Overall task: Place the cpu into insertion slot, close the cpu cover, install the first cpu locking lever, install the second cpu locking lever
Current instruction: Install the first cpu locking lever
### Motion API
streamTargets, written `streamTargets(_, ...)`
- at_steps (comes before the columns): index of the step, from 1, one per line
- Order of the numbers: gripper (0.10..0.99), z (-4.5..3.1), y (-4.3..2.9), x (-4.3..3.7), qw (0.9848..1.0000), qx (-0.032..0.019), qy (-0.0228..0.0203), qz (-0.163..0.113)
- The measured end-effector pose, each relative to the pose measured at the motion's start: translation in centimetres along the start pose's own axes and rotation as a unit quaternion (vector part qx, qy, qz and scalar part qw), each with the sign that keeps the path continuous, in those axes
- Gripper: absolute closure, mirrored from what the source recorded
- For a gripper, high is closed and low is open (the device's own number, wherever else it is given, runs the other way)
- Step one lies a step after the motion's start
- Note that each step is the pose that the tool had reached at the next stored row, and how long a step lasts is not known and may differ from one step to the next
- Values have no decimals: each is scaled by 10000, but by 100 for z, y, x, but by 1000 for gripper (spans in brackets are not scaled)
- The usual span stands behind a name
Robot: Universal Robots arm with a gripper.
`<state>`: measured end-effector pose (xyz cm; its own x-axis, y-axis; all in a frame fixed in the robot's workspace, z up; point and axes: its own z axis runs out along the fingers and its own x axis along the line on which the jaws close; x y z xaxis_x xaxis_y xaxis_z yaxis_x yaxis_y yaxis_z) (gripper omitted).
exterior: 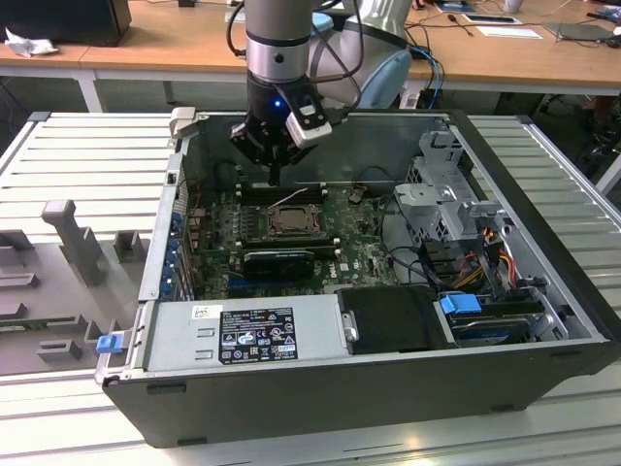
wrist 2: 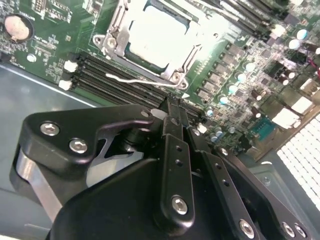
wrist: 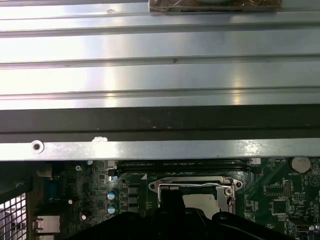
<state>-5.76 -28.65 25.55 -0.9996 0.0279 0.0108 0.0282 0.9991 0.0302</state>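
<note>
Over motherboard | gripper closed, empty | cpu seated, cpu cover down | black label on power supply

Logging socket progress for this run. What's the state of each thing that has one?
cpu: seated, face up.
cpu cover: down around the cpu.
locking lever: looks unlatched, wire sticking up at an angle over the memory slots.
gripper: shut, holding nothing, tip close to the lever.
computer case: side open.
</note>
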Motion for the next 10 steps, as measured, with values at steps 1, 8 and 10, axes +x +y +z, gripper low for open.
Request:
streamTargets(1, 980, 5, 0, -17, 10000, -43, 1, -1)
streamTargets(8, 980, 60, -1, -24, 9990, -51, 4, -438)
streamTargets(10, 980, 110, -1, -72, 9988, -50, 6, -495)
